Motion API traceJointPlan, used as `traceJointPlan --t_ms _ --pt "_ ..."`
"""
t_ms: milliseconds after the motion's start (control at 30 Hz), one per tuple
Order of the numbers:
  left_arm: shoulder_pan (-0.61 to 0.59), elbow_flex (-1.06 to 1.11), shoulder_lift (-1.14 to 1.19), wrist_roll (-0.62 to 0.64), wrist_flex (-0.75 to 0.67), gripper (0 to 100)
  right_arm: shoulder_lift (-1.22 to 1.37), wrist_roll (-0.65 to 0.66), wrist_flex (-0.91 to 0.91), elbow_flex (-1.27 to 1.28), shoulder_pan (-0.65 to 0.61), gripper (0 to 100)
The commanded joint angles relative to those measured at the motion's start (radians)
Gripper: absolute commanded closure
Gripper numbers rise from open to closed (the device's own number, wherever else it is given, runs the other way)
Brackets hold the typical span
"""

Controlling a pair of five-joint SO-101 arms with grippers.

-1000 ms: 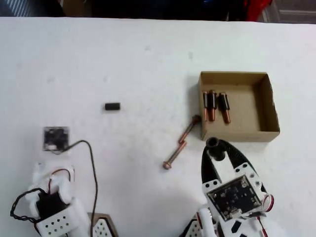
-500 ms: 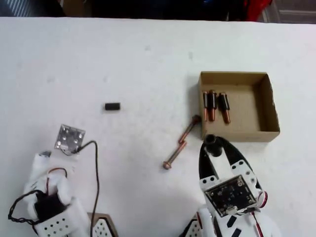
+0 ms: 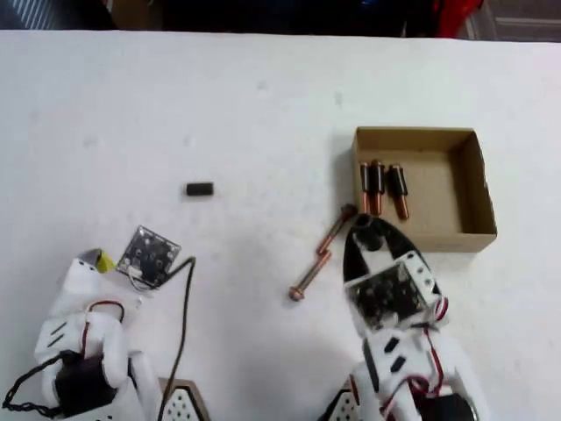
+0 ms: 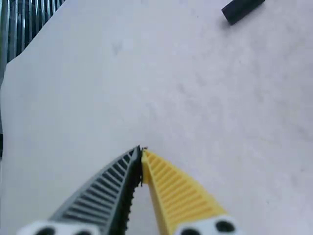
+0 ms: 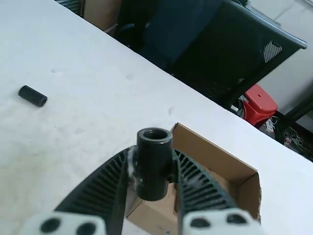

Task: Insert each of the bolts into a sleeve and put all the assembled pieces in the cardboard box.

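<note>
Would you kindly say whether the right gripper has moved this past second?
Yes, the right gripper advanced toward the near-left corner of the cardboard box, holding a sleeve.

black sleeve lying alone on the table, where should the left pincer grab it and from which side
Probably across its middle, from straight above: the sleeve lies flat on its side, so closing on its round flanks leaves the ends free.

The left gripper (image 4: 141,152) hangs at the near left with its two fingers pressed together, and the right gripper (image 5: 152,156), at the near right, is clamped on a black sleeve (image 5: 153,166).
</note>
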Motion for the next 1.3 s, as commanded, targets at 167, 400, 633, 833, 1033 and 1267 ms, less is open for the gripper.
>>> traceJointPlan --t_ms 167,400,633,833,1033,1267 --pt "0.015 -0.124 0.131 -0.009 -0.014 98 -0.001 -0.184 -0.173 0.144 0.186 98.1" --pt "0.150 -0.324 0.544 -0.003 -0.025 98 -0.001 -0.189 -0.176 0.209 0.229 98.1" --pt "0.328 -0.529 0.885 -0.003 0.071 98 -0.001 -0.189 -0.176 0.219 0.312 98.1" --pt "0.469 -0.694 1.138 0.137 0.126 98 -0.001 -0.189 -0.176 0.219 0.375 98.1" --pt "0.645 -0.845 1.356 0.351 0.126 98 -0.001 -0.189 -0.176 0.221 0.384 98.1" --pt "0.791 -1.060 1.572 0.479 0.123 96 -0.001 -0.187 -0.176 0.222 0.384 98.1"
